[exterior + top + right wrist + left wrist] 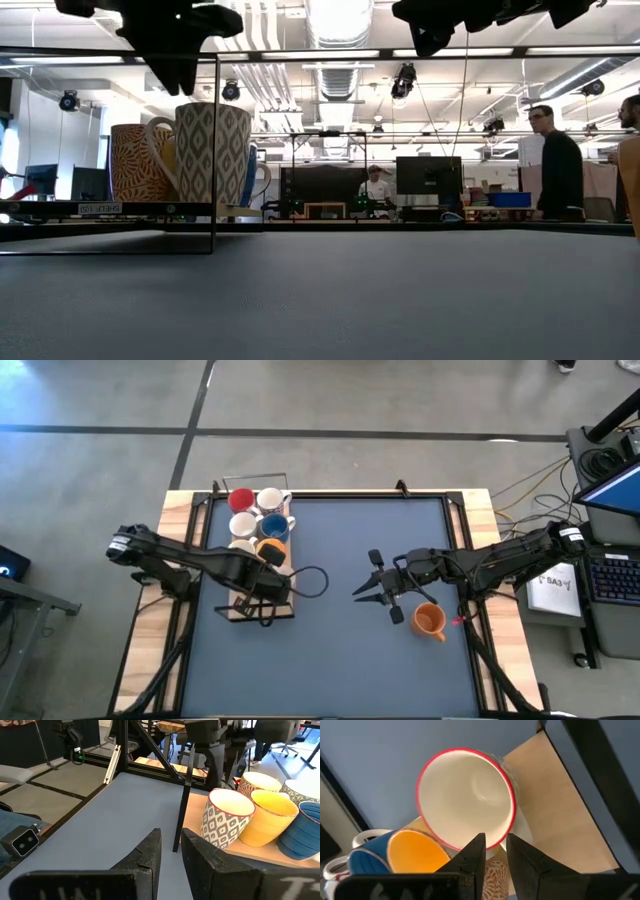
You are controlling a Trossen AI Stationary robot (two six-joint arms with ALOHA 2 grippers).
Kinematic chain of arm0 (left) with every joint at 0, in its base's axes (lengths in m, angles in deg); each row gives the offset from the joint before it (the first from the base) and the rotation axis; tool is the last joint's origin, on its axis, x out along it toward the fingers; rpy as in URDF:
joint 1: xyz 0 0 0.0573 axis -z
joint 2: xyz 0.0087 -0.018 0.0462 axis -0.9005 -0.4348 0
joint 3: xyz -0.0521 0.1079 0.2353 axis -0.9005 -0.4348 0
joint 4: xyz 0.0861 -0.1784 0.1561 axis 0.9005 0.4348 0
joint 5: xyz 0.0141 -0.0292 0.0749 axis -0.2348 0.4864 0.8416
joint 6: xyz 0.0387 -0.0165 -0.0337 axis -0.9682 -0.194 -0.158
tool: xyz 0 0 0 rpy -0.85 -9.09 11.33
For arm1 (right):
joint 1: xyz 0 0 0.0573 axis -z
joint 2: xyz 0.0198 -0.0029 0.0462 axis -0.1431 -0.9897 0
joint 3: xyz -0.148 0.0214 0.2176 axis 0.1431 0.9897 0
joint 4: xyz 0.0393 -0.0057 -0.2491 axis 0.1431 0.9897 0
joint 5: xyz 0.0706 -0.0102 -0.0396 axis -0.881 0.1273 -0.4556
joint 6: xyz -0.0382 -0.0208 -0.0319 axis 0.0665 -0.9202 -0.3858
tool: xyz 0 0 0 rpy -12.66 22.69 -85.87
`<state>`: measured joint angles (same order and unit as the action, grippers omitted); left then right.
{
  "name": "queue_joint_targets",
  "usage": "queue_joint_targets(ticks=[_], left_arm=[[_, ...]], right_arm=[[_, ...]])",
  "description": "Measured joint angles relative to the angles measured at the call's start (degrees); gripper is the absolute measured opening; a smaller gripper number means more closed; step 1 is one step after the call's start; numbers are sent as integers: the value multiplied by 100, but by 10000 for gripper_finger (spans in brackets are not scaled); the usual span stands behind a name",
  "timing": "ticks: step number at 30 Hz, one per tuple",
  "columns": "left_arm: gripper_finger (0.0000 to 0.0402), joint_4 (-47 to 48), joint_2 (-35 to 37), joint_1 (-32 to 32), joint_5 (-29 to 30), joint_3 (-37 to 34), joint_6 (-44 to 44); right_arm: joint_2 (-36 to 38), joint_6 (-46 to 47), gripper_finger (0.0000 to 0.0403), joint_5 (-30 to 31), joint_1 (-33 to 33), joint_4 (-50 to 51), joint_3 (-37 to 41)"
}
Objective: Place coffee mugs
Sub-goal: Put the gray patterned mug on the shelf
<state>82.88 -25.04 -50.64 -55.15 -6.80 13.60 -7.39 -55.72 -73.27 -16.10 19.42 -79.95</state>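
1. Mugs (258, 520), round glazed ceramic w/ side handles, are sitting clustered on a flat wooden tray (281, 610) at the table's (350, 650) left side; red, white, blue and yellow-orange ones are showing from above.
2. Left gripper (268, 585) is hovering over the tray's near end, above a diamond-patterned mug (470, 795) w/ red rim; fingers are nearly together, gripping nothing.
3. Right gripper (378, 588) is hanging mid-table, fingers nearly together, empty.
4. Orange mug (428, 621) is standing alone on the matte blue-grey mat just beside the right gripper.
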Motion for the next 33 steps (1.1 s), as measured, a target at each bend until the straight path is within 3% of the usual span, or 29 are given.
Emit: queue_joint_targets(ticks=[15,24,33], left_arm=[[57,-612,7,-71,-193,-670,-361],[8,-670,7,-66,-342,-673,-374],[3,-652,19,-66,-401,-673,-283]], right_arm=[[0,-7,66,0,2,0,0],[0,-15,59,0,0,0,0],[0,-13,65,0,1,2,0]])
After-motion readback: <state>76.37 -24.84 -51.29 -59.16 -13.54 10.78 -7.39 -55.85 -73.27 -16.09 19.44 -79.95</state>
